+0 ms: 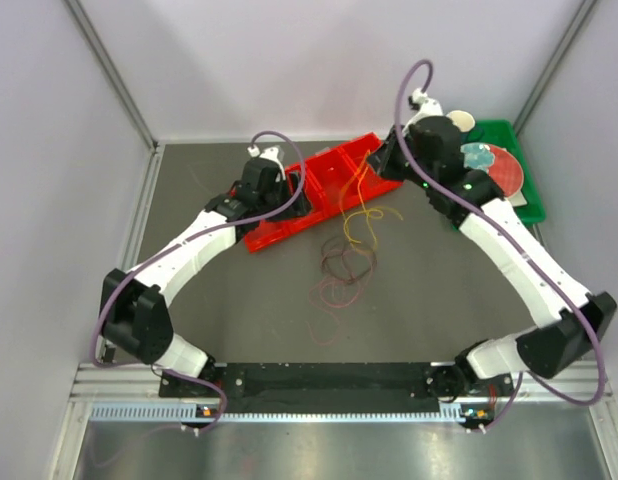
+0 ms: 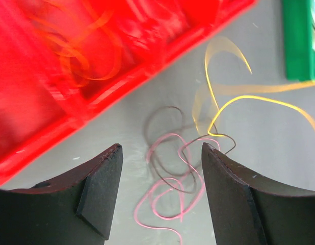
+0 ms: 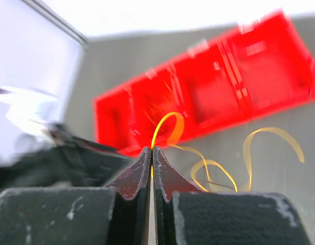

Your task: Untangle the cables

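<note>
A tangle of thin cables lies mid-table: a yellow cable (image 1: 361, 212), dark maroon loops (image 1: 347, 258) and pinkish loops (image 1: 332, 293). My right gripper (image 1: 387, 157) is shut on the yellow cable (image 3: 167, 125), which hangs from it down to the mat. My left gripper (image 1: 302, 196) is open and empty beside the red bin (image 1: 279, 232). In the left wrist view the pink cable (image 2: 170, 191) and a dark cable (image 2: 162, 138) lie between its fingers (image 2: 101, 186), with the yellow cable (image 2: 249, 99) further off.
The red divided bin (image 1: 334, 170) lies at the back centre, with orange wire (image 2: 81, 53) in one compartment. A green tray (image 1: 524, 190) with a red disc stands at the back right. Walls enclose the mat on three sides.
</note>
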